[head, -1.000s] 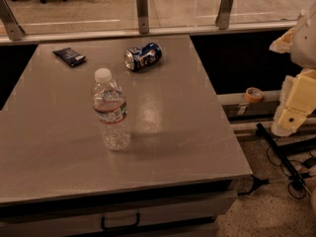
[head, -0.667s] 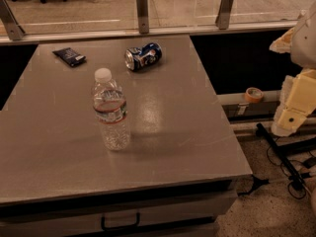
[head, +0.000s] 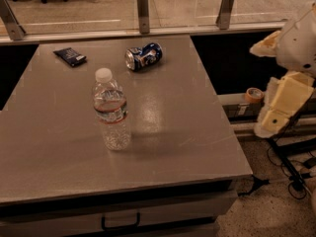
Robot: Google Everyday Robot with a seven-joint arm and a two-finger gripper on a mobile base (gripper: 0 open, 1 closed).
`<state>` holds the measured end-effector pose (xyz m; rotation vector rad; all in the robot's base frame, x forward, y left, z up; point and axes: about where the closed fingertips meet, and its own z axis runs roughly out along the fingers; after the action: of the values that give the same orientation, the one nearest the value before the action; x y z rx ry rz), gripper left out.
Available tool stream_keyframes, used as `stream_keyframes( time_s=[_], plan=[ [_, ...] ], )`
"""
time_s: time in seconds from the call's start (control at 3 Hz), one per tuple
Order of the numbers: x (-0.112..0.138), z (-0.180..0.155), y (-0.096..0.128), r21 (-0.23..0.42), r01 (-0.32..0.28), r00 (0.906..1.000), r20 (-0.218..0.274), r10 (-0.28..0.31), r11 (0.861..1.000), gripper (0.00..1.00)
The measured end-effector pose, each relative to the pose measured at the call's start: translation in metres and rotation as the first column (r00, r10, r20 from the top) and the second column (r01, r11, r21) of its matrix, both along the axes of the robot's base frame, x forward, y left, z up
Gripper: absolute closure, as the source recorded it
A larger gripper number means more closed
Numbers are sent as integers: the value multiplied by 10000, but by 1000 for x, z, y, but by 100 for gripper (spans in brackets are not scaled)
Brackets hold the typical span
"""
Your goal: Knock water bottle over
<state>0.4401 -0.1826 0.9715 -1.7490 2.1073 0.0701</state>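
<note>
The water bottle [head: 111, 110] stands upright on the grey table [head: 59, 147], left of the table's middle. It is clear and ribbed, with a white cap and a label band. My gripper [head: 279, 108] hangs off the table's right edge, past the table top, far to the right of the bottle and not touching it. The white arm [head: 296, 43] rises above it at the right border of the view.
A blue soda can [head: 143, 56] lies on its side at the back of the table. A small dark packet [head: 69, 56] lies at the back left. A glass railing [head: 143, 6] runs behind the table. A tape roll [head: 254, 95] and cables [head: 291, 172] are on the right.
</note>
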Motion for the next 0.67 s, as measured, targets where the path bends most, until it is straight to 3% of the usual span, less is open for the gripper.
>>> stream_keyframes(
  time_s=[0.33, 0.67],
  plan=[
    [-8, -15, 60, 1739, -1458, 9888, -47, 1489, 9739, 0],
    [-17, -38, 124, 3850, -2004, 9738, -227, 2263, 9009, 0]
  ],
)
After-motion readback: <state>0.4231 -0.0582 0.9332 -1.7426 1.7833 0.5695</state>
